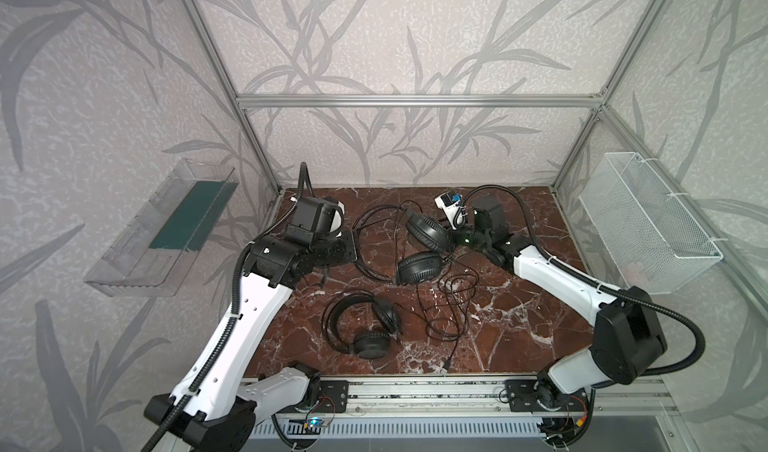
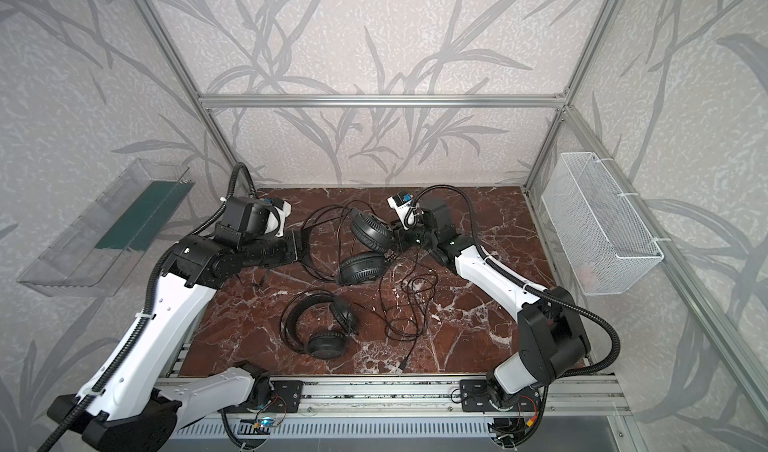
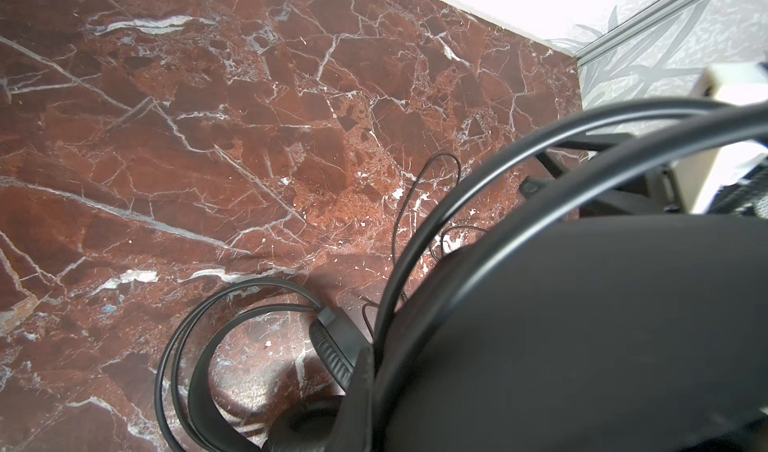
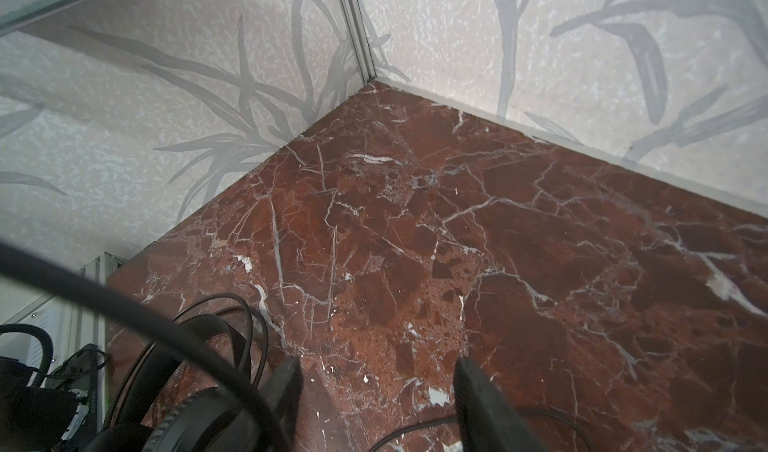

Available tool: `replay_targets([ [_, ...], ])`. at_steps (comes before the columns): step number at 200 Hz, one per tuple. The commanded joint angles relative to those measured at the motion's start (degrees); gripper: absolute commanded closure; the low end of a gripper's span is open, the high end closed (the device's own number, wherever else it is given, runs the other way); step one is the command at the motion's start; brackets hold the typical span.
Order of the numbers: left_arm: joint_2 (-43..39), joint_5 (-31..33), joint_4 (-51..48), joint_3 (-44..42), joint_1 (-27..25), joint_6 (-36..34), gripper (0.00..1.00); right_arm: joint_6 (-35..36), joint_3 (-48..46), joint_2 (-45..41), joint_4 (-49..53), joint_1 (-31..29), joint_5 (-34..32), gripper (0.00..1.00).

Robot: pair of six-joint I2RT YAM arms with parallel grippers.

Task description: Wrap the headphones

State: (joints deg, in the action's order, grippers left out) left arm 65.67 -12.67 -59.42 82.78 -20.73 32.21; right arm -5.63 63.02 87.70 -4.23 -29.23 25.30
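Two headsets on the table [image 1: 519,304], both pincers at the far one.
Far headset [image 1: 419,267] lies at centre, near headset [image 1: 371,344] at its 7 o'clock, loose cable [image 1: 451,308] at 5. Left pincer [image 1: 353,245] is closed at its band, at 9. Right pincer [image 4: 376,373] stands apart, clear only in its wrist view. Wall tray [image 1: 124,263] holds a green sheet [image 1: 187,217].

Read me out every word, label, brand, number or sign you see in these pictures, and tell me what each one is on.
No text can be read in any view.
On the far headphones: no brand or marking shows on the earcups.
On the near headphones: none shows.
On the right wrist camera: a blue patch, too small to read.
On the circuit board at the front rail: too small to read.
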Motion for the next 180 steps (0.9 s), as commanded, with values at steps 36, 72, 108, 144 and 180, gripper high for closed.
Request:
replay_targets([
  [36, 0.68, -9.22, 1.98, 2.82, 7.24, 7.4, 1.0, -4.06, -5.38, 0.42, -4.8, 0.38, -5.3, 0.4],
  [72, 1.54, -13.52, 4.22, 2.18, 11.87, 10.69, 1.0, -6.15, -9.98, -1.48, -6.96, 0.3, -6.21, 0.38],
  [108, 2.18, -15.45, 5.78, 1.56, 13.63, 12.74, 1.0, -8.22, -15.71, -2.92, -8.37, 0.31, -7.13, 0.38],
  [144, 1.74, -14.96, 6.08, 0.97, 15.78, 14.08, 1.0, -11.27, -22.86, -5.52, -11.24, 0.29, -10.37, 0.38],
  [180, 1.44, -14.64, 7.77, -0.18, 18.49, 16.75, 1.0, -13.66, -26.6, -8.04, -11.94, -0.43, -12.24, 0.44],
])
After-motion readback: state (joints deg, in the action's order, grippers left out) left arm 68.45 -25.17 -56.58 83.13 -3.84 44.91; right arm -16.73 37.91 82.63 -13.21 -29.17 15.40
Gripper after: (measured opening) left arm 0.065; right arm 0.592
